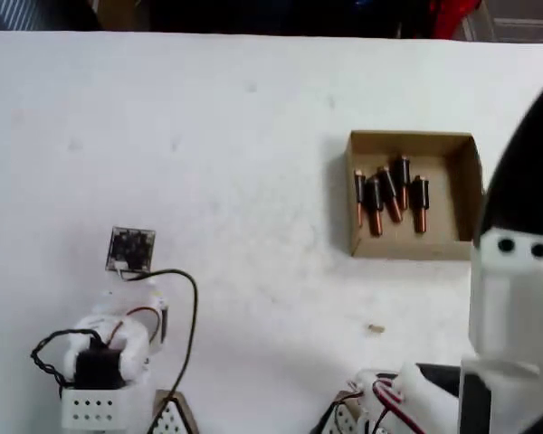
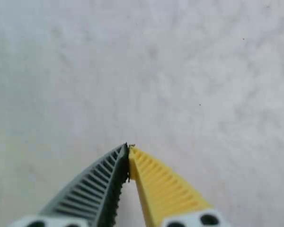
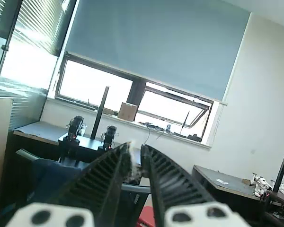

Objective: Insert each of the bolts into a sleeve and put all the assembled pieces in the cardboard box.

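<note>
**Operator:** Where are the parts right now?

**Observer:** Your assembled pieces (image 1: 389,194), five as far as I can count, lie in a loose cluster inside the cardboard box (image 1: 412,137). The box sits on the table (image 1: 253,136), over toward the right arm's side. Each piece has a dark body with a coppery end sticking out, so I take them as already put together. They lean across one another on the box floor, which looks like they were dropped in rather than arranged.

**Operator:** Anything outside the box?

**Observer:** One small brownish speck (image 1: 376,328) lies on the table, nearer the arms than the box and well apart from it. It is too small for me to tell whether it is a part or just a crumb.

**Operator:** And my grippers?

**Observer:** Your left gripper (image 2: 128,150) is closed, with the grey and yellow fingertips meeting and nothing between them. It points down at the table's white surface. The left arm (image 1: 100,353) is folded low at the near edge, which reads as a rest posture.

On your right gripper (image 3: 136,149) the black fingers are drawn together to a narrow slit at the tips, and I can't make out anything held there. It aims up into the room, away from the table, and the right arm (image 1: 516,271) stands tall beside the box.

My judgement is that both arms are parked because nothing is left to carry. The job looks finished or nearly so, and the speck is the only thing you'd want to check.
</note>
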### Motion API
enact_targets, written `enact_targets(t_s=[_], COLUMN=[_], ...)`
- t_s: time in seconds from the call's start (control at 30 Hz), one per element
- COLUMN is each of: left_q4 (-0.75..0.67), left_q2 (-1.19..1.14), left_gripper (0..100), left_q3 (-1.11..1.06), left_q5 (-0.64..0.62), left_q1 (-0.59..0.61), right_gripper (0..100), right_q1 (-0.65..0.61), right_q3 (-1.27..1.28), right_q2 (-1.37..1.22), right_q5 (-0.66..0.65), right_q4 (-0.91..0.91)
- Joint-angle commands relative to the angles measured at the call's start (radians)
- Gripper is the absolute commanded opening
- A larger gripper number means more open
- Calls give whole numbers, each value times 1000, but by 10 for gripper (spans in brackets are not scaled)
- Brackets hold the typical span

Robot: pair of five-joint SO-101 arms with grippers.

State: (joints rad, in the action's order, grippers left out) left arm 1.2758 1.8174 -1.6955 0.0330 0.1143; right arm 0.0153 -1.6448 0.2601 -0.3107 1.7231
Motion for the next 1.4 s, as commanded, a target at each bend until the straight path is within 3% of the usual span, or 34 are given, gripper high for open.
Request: enact_targets(t_s=[0.0, 1.13, 1.37], left_q4=[9, 9, 9], left_q2=[10, 10, 10], left_gripper=[23, 23, 23], left_q3=[3, 3, 3], left_q5=[5, 5, 5], left_q1=[4, 4, 4], right_gripper=[16, 18, 18], right_q1=[-5, -8, -8], right_q3=[11, 1260, 1587], right_q2=[30, 625, 762], right_q5=[-6, -5, -8], right_q4=[45, 38, -77])
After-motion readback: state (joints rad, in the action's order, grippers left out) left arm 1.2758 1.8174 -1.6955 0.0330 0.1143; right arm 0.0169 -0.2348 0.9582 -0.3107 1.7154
